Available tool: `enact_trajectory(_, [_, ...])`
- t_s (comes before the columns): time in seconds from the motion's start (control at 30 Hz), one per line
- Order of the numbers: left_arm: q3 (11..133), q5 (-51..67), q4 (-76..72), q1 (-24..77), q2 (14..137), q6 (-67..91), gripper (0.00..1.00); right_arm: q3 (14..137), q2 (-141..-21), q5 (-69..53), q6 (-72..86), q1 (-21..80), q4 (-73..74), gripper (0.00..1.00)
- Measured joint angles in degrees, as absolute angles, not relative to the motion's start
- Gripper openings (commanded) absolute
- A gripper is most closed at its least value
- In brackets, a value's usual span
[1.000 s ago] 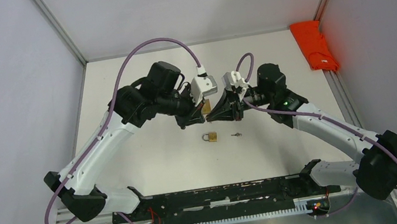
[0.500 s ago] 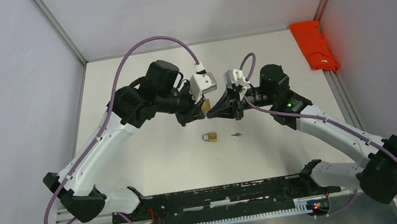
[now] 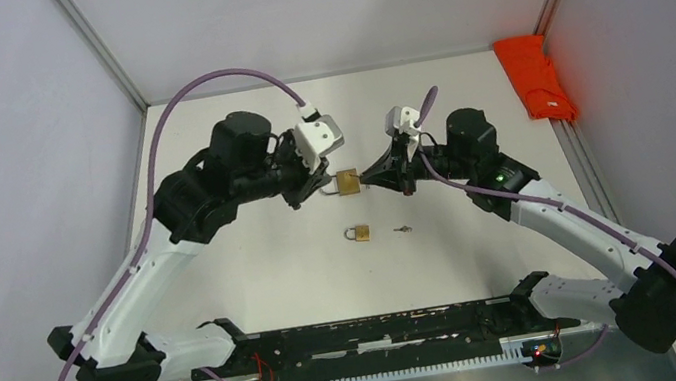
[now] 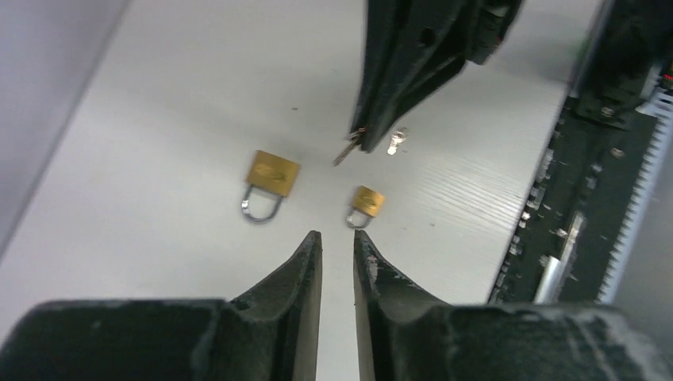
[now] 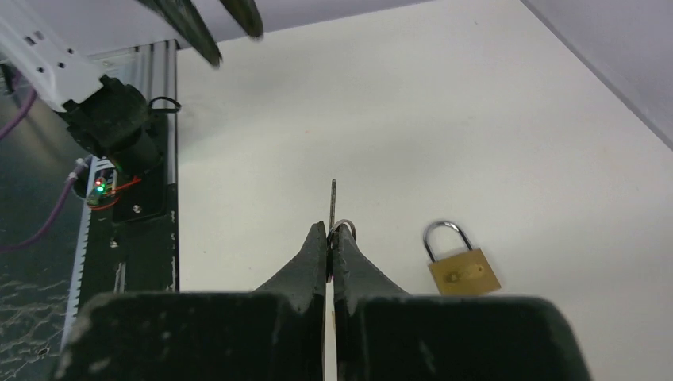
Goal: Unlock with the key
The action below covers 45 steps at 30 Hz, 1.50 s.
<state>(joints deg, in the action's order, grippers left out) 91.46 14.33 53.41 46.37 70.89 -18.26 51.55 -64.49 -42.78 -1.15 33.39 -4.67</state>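
Clamped on the key [image 5: 332,198], the right gripper [image 5: 331,234] points its blade alongside the padlock [image 5: 463,271]; the left gripper [image 4: 337,238] stands slightly parted, empty.

Brass padlock [image 3: 349,183], smaller brass padlock [image 3: 360,234], silver key [image 5: 332,198], white table [image 3: 254,264], orange cloth [image 3: 534,78], purple cables [image 3: 230,70]

We're looking at a robot lab test cell, not a home or shop. Grey panels [image 3: 4,149] and metal frame posts [image 3: 98,49] are boxing in a plain white table [image 3: 306,276]. L arm [image 3: 154,269] and R arm [image 3: 572,226] are sitting on a black base rail [image 3: 385,330], w/ purple cable [image 3: 225,72] looping above.
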Motion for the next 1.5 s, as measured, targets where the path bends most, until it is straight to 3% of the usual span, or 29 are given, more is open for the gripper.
enact_trajectory(0.17, [88.7, 5.1, 48.8, 46.4, 69.4, -17.0, 0.24, 51.6, -64.1, -38.4, -0.6, 31.4, -1.1, 0.0])
enact_trajectory(0.3, [88.6, -1.7, 46.9, 46.2, 75.3, -14.2, 0.24, 51.6, -63.9, -35.1, 2.9, 25.1, 1.4, 0.0])
enact_trajectory(0.4, [89.3, -3.5, 46.0, 45.3, 83.0, -11.9, 0.32, 51.5, -63.8, -31.3, 5.3, 20.6, 2.9, 0.0])
enact_trajectory(0.6, [89.3, 0.4, 45.1, 38.6, 97.1, -6.9, 0.36, 48.8, -62.3, -26.5, 8.8, 14.4, 4.5, 0.0])
enact_trajectory(0.9, [90.4, 10.2, 42.2, 25.1, 106.8, 4.0, 0.43, 45.7, -57.8, -24.9, 10.2, 10.9, 5.3, 0.0])
enact_trajectory(1.2, [91.3, 14.7, 38.1, 25.7, 117.3, 11.6, 0.43, 43.7, -56.9, -25.2, 10.2, 10.9, 4.8, 0.0])
enact_trajectory(1.5, [91.4, 13.0, 36.7, 26.0, 119.1, 11.9, 0.41, 43.2, -55.7, -26.0, 10.5, 10.9, 3.8, 0.0])
